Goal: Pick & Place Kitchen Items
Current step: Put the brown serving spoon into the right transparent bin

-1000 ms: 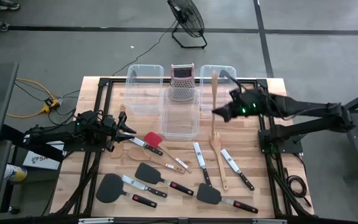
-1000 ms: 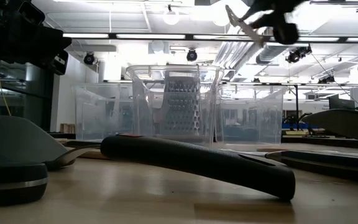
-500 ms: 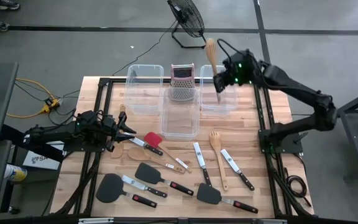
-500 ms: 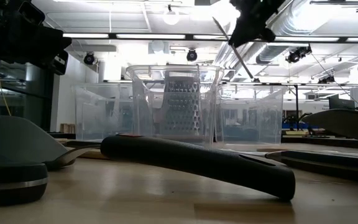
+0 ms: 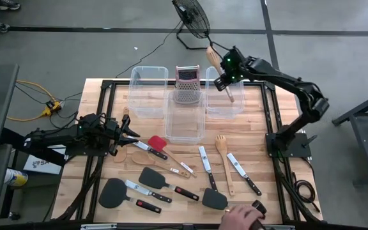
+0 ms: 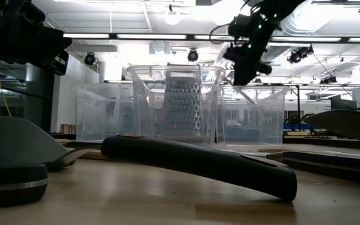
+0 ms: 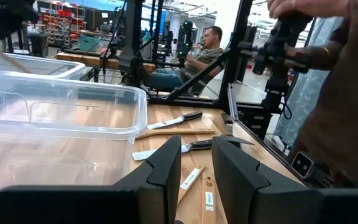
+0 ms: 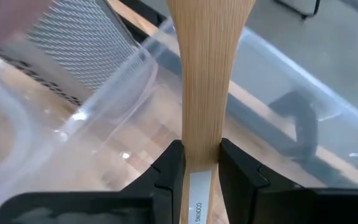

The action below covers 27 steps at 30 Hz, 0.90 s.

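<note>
Placement of a wooden utensil into the right-hand bin. The right gripper (image 5: 223, 81), reached far across the table (image 5: 280, 121), holds a pale wooden spoon (image 5: 220, 69) above the right clear bin (image 5: 224, 110); in the right wrist view its two dark fingers (image 8: 169, 168) are clamped on the flat handle of the spoon, which runs forward over the bin's rim with the steel box grater (image 5: 186, 85) off to one side. In the high view the spoon lies tilted, its bowl end out past the bin's far edge and its handle end over the bin's interior (whether any part touches the plastic cannot be told). To do the release well, the spoon should, by judgement, be brought so that its whole length falls inside the walls, lowered close to the floor of the bin, and only then let go, so that it neither bridges the rim nor tips out. The left gripper (image 5: 128, 133) waits raised at the table's left side, its fingers a little apart and holding nothing, beside the middle bin (image 5: 185, 131). Remaining utensils, among them the red spatula (image 5: 158, 143), lie on the near half of the table, where a person's hand (image 5: 240, 216) shows at the front edge.
</note>
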### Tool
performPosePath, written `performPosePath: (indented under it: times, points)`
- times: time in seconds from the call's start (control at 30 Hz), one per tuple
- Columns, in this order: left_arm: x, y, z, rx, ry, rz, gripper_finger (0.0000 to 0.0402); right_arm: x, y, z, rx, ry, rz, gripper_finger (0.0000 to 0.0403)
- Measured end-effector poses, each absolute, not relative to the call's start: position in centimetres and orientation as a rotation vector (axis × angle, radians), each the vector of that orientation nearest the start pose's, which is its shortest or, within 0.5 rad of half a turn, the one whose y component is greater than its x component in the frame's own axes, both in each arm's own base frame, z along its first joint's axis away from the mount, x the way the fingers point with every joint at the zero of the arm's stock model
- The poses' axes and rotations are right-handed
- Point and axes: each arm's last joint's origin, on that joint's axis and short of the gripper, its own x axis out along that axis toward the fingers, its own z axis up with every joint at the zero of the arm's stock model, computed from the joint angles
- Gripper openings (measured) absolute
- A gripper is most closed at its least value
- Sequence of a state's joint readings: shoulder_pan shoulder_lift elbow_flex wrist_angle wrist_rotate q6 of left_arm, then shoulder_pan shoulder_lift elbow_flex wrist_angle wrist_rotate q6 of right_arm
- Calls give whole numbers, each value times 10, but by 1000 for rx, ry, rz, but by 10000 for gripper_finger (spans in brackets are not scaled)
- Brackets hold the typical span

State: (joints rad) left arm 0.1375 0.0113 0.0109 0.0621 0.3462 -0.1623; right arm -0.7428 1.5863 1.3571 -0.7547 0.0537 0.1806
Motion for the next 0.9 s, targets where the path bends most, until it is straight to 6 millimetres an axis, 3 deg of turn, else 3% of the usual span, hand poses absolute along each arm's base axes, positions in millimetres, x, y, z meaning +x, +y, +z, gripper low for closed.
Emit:
performPosePath:
  times: [0.3,0.63,0.9]
  points:
    - [96,3,172,-147,-43,-213,90,250,-233,267,579,936,-878,69]
    - [96,3,172,-147,-43,-213,90,250,-227,263,663,962,-902,69]
    - [96,3,172,-147,-43,-213,90,248,-223,240,683,973,-914,70]
